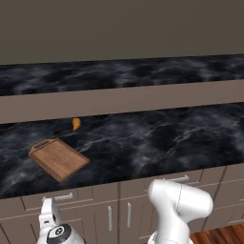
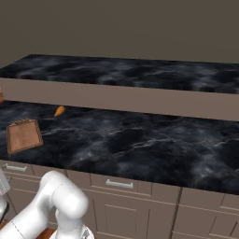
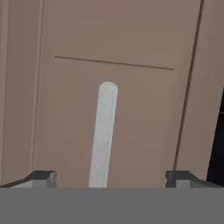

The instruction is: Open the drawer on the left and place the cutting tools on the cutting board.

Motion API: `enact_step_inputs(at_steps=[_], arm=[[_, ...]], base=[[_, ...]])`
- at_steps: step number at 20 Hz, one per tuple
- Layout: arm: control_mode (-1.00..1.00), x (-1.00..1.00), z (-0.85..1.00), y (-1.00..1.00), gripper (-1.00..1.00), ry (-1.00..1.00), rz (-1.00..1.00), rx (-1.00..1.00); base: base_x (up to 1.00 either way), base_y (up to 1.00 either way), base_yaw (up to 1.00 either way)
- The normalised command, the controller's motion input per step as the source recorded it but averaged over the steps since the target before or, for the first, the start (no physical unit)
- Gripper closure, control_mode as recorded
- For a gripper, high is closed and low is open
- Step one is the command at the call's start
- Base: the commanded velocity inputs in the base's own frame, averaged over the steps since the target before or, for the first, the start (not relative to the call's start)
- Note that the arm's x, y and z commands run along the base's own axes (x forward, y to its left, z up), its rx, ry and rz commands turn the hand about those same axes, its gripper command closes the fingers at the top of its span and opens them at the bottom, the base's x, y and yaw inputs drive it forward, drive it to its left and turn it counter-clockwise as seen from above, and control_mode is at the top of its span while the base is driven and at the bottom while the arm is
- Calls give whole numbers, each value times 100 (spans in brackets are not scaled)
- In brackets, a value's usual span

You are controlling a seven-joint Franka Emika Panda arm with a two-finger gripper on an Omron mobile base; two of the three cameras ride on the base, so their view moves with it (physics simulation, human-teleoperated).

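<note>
The drawer (image 3: 131, 113) is close in front of the hand, its taupe front flat and its silver bar handle (image 3: 103, 135) running between my fingertips. My gripper (image 3: 110, 177) is open, one fingertip on each side of the handle and apart from it. In the left base view the hand (image 1: 47, 212) sits just below the handle (image 1: 57, 196) of the shut drawer at the lower left. The cutting board (image 1: 59, 158) (image 2: 23, 135) lies flat on the dark counter above that drawer. The cutting tools are hidden.
A small orange object (image 1: 76, 124) (image 2: 59, 111) lies behind the board. Another drawer (image 1: 174, 179) (image 2: 119, 184) sits to the right. Cabinet doors with vertical handles (image 1: 109, 217) are below. A raised ledge (image 1: 124, 97) backs the black marble counter (image 1: 157, 138).
</note>
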Motion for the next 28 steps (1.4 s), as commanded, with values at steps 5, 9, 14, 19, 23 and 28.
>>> enact_step_inputs(at_steps=[5, 9, 14, 19, 23, 28], arm=[[-100, 32, -22, 9, -100, 0, 0, 0], [-100, 28, -18, 7, -100, 0, 0, 0], [-100, 30, -14, 4, -100, 0, 0, 0], [-100, 29, -23, 4, -100, 0, 0, -1], [-100, 35, -29, 13, 100, 0, 0, -2], [-100, 23, -26, 15, 100, 0, 1, -2]], base=[[0, 0, 0], [0, 0, 0], [0, 0, 0], [0, 0, 0], [0, 0, 0], [0, 0, 0]])
